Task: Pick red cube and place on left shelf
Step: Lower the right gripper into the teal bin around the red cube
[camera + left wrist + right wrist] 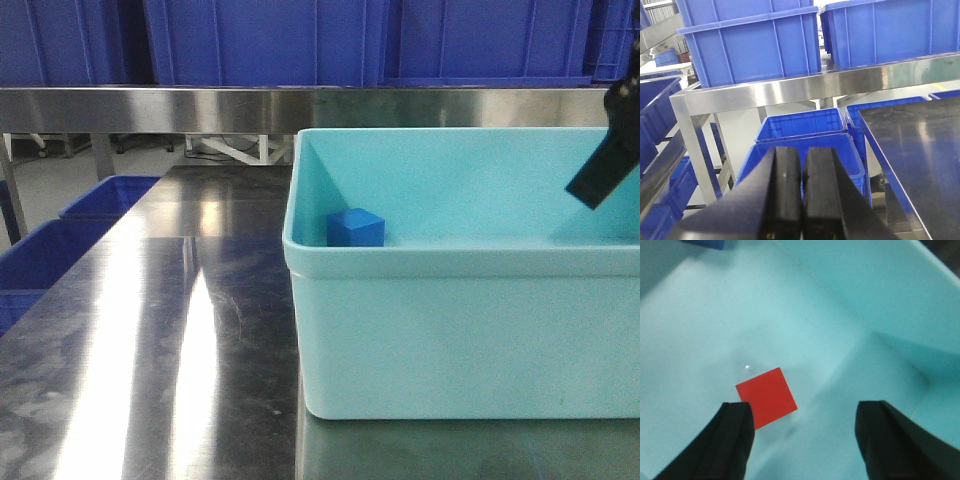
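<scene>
**Status.** The pick has not been made. The red cube [766, 397] lies flat on the floor of the pale turquoise bin [450, 330], free of any grip. The right end effector [804, 437] hangs over it with its fingers spread wide and nothing between them. The cube sits ahead of the gap, just beside the finger at the picture's left. Whether it touches that finger cannot be told. The left end effector [801, 192] is pressed together and holds nothing.

**Outstanding, by my judgement.** Closing on the cube, lifting it clear of the bin wall, carrying it to the left shelf [790, 89] and releasing it there. In short, the whole task.

**Differences between views.**
- The right wrist view alone shows the red cube. In the front view the bin's near wall hides it.
- The front view shows a blue cube [355, 228] at the bin's left end, the bin standing on the steel counter [150, 330], and the right arm dipping in at the bin's right end.
- The left wrist view shows the shelf's steel front rail carrying large blue crates [755, 45], with more crates below. No cube is on the shelf there.
</scene>
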